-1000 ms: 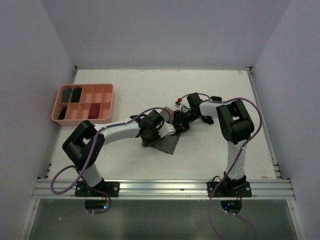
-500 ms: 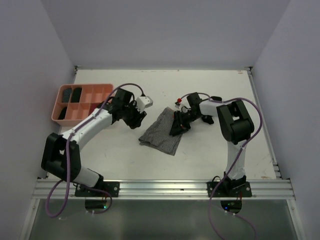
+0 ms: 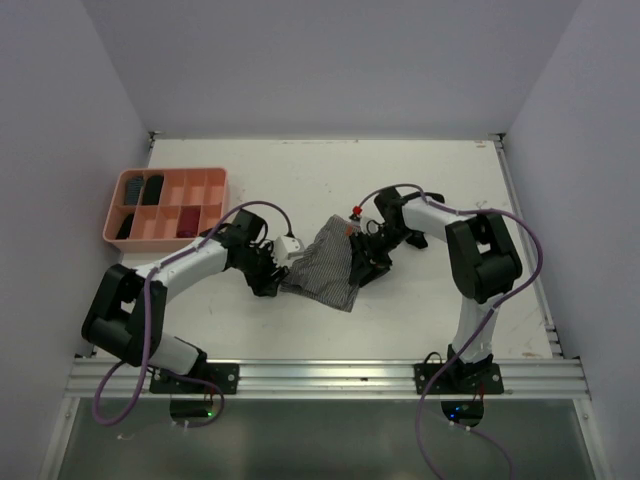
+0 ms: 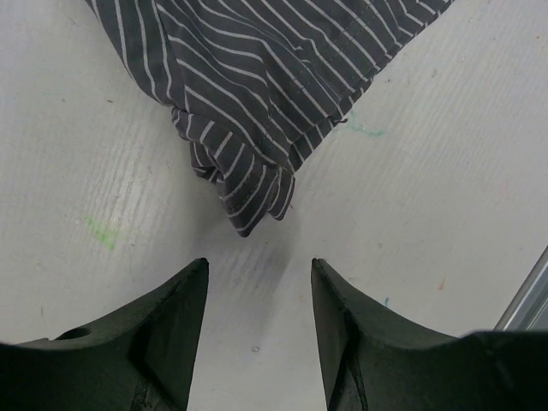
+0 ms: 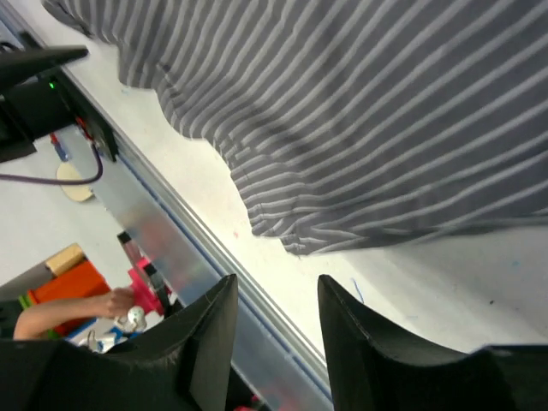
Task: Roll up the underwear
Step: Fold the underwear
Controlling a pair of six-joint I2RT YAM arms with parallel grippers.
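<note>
Holds nothing in the left gripper: fingers moderately apart at the bottom of the left wrist view, aimed at a bunched corner of the striped underwear just above, not touching. Same at the right gripper: parted, empty, just short of the cloth's wavy hem filling the upper half of the right wrist view. Lies mostly flat at the centre of the top view, between both grippers, well apart from the pink tray at upper left. Probably handles light, limp and thin, sliding and wrinkling easily on the smooth table. Best to pinch one hem at two corners, low and shallow, then turn over evenly
</note>
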